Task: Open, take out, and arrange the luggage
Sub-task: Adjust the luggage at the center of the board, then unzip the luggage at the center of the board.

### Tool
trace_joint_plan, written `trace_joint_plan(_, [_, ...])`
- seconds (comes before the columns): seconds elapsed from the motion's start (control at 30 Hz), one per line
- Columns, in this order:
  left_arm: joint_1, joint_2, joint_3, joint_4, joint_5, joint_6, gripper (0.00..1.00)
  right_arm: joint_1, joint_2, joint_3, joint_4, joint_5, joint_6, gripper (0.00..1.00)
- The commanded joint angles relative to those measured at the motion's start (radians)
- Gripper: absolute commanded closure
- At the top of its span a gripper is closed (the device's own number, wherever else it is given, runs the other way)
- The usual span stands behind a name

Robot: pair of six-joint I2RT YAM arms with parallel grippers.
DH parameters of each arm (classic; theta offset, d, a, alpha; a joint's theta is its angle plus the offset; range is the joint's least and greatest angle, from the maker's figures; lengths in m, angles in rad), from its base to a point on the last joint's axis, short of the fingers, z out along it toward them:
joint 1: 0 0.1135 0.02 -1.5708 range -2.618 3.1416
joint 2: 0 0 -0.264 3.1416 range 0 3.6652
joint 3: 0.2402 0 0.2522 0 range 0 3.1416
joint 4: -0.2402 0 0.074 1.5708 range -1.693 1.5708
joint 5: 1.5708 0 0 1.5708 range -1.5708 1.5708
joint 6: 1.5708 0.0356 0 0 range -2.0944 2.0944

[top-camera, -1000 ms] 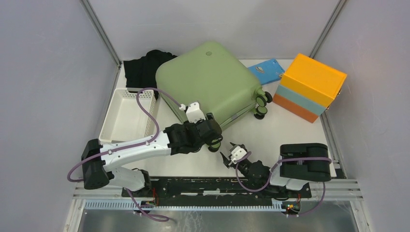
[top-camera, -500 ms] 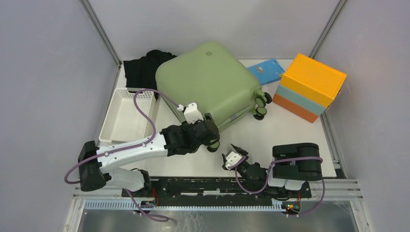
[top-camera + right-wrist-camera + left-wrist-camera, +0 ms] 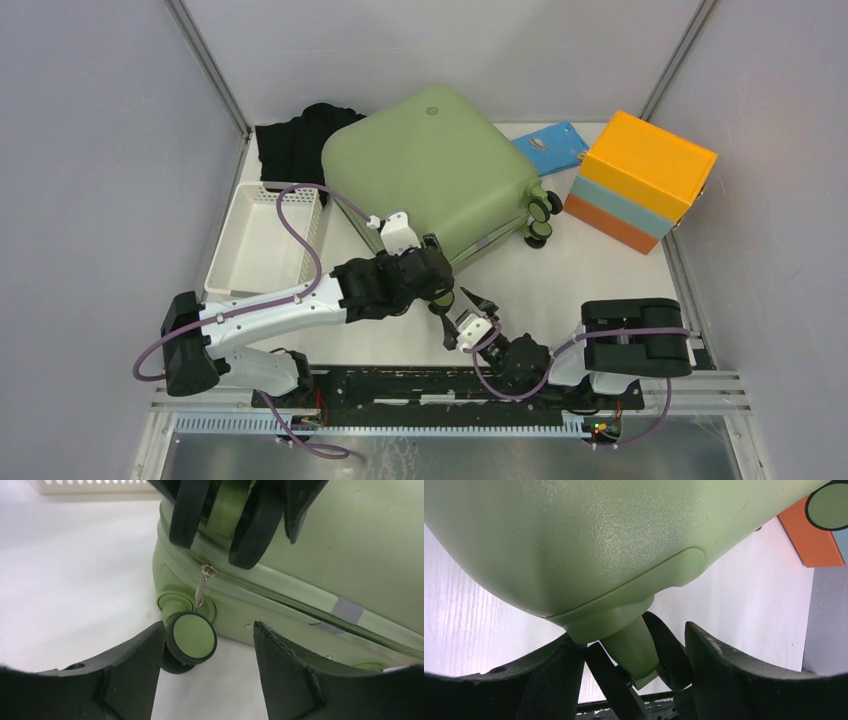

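- Your left arm (image 3: pixel 280 305) reaches out low from its base, forward and to the right, forearm nearly level.
- Your left gripper (image 3: pixel 434 278) sits at the end of that reach, jaws set wide and closed on the near corner of the luggage (image 3: pixel 430 160).
- Your right arm (image 3: pixel 635 335) is folded tight by its base, elbow out to the right, forearm running left along the near edge.
- Your right gripper (image 3: pixel 458 315) points forward and left, just beside the left one, its jaws apart and holding nothing.

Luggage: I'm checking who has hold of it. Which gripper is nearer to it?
Left. The left gripper is closed around the upper corner wheel of the luggage; the right gripper hangs open just short of its zipper pull, touching nothing.
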Motion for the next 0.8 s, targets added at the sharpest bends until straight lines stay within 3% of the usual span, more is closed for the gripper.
trace_joint_plan(0.0, [0.005,-0.06,0.049,0.127,-0.052,0.06,0.78,0.005,0.048,0.003,0.247,0.036,-0.033,0.3])
trace_joint_plan(0.2, [0.008,-0.064,0.062,0.126,-0.052,0.063,0.78,0.006,0.172,0.049,0.41,0.072,-0.064,0.36])
trace_joint_plan(0.77, [0.008,-0.072,0.06,0.14,-0.035,0.056,0.78,-0.008,0.261,0.232,0.409,0.155,-0.157,0.4])
